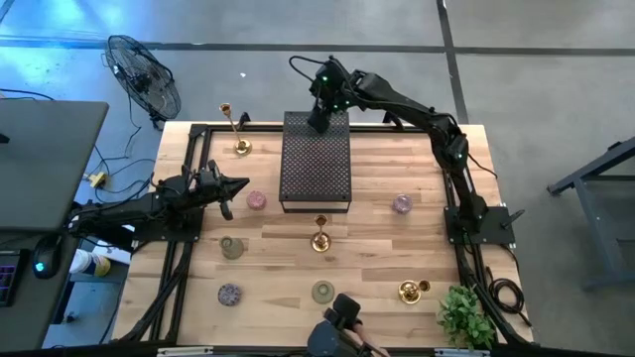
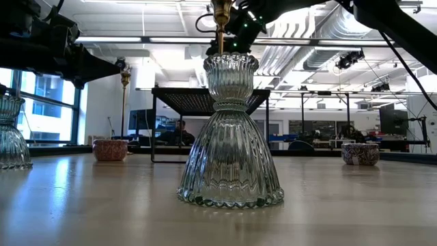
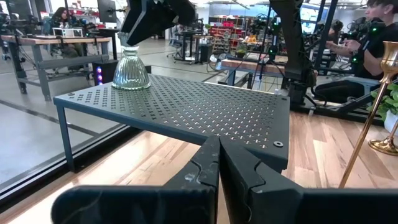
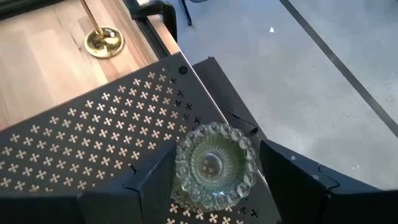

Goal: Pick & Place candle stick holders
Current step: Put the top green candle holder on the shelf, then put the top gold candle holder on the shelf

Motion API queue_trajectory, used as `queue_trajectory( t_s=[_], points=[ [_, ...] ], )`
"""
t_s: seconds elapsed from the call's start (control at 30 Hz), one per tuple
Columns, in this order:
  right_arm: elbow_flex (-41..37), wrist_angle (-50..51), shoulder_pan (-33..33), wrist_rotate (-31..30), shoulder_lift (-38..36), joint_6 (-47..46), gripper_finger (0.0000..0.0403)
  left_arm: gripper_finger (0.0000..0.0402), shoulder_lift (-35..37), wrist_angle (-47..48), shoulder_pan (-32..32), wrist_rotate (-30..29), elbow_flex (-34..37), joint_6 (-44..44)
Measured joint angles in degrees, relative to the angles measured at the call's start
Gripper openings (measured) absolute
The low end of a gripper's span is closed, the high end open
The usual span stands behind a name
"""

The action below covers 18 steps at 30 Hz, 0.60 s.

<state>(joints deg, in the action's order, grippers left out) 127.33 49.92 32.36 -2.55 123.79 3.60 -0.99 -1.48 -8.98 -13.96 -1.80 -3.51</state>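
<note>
The right gripper (image 4: 214,180), jaws spread just clear of the glass holder (image 4: 214,165) standing between them on the rack (image 4: 93,130), should lift straight up.

Grey concrete floor (image 1: 556,89) w/ dark seam lines. Black fan (image 1: 144,74) on floor by tabletop's far left corner. Behind: open workshop, white ceiling w/ ducts (image 2: 300,34) & strip lights, windows (image 2: 41,109) at left, benches, seated people (image 3: 373,31).
</note>
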Motion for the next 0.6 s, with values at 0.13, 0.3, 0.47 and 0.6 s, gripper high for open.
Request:
queue_trajectory(
  t_s=[0.13, 0.3, 0.47, 0.6],
  points=[
    [0.0, -1.6, 0.0, 2.0, 0.0, -0.1, 0.0221, 0.0003, 0.0, 0.0, 0.0, 0.0, 0.0, 0.0],
    [0.0, -3.5, 0.0, 2.1, -0.1, 0.7, 0.0221, 0.0003, 0.0, 0.0, 0.0, 0.0, 0.0, 0.0],
    [0.0, -4.9, -0.3, 1.9, -2.9, 2.8, 0.0220, 0.0003, 0.0, 0.2, 0.0, 0.0, 0.0, 0.1],
    [0.1, -0.4, -0.5, 1.3, -7.0, 2.7, 0.0205, 0.0003, 0.0, 0.4, 0.0, -0.1, 0.0, -0.3]
  ],
)
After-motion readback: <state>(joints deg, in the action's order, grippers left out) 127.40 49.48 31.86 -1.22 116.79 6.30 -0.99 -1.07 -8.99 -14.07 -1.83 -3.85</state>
